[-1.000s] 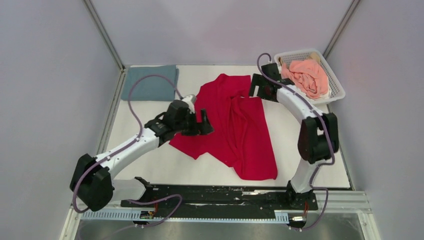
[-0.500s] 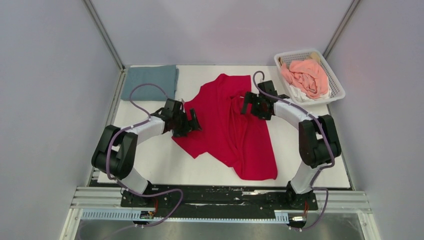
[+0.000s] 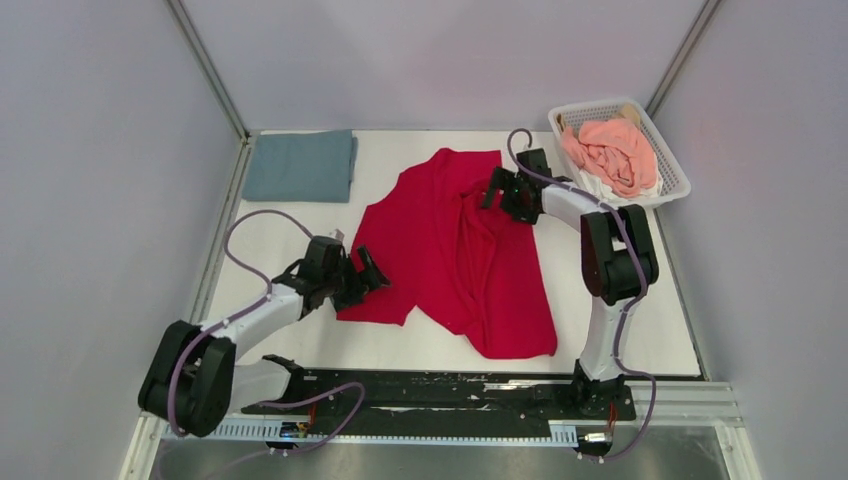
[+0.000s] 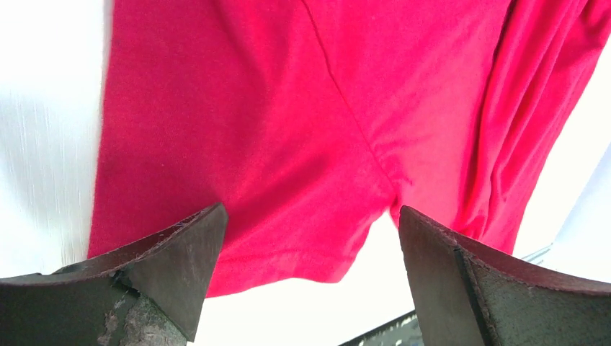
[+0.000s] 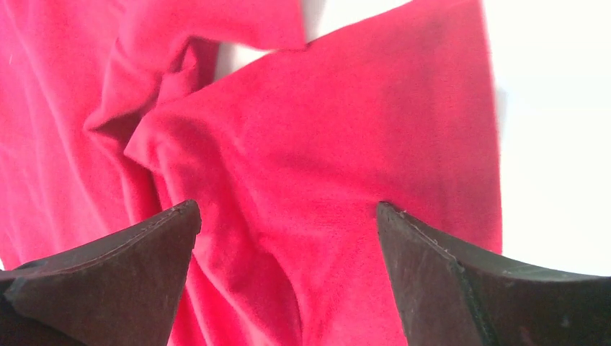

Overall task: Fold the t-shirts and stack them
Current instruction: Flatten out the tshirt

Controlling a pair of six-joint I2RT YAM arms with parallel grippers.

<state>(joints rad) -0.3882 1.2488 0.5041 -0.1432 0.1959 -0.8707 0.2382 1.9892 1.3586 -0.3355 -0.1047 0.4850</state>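
A bright red t-shirt (image 3: 455, 250) lies crumpled and partly spread in the middle of the white table. My left gripper (image 3: 368, 276) is open, low at the shirt's near-left edge; its wrist view shows the red hem and sleeve (image 4: 288, 144) between the spread fingers. My right gripper (image 3: 497, 192) is open over the shirt's far right part; its wrist view shows wrinkled red cloth (image 5: 324, 166) between its fingers. A folded grey-blue t-shirt (image 3: 300, 165) lies at the far left. Salmon-pink cloth (image 3: 612, 152) and a bit of white cloth (image 3: 600, 187) lie in the basket.
A white plastic lattice basket (image 3: 672, 165) stands at the far right corner. Grey walls close in the table on three sides. A black rail (image 3: 440, 385) with the arm bases runs along the near edge.
My left gripper has drawn back toward the near left, to the shirt's near-left edge. My right gripper has come down over the shirt's far right part. The shirt's left edge has shifted slightly.
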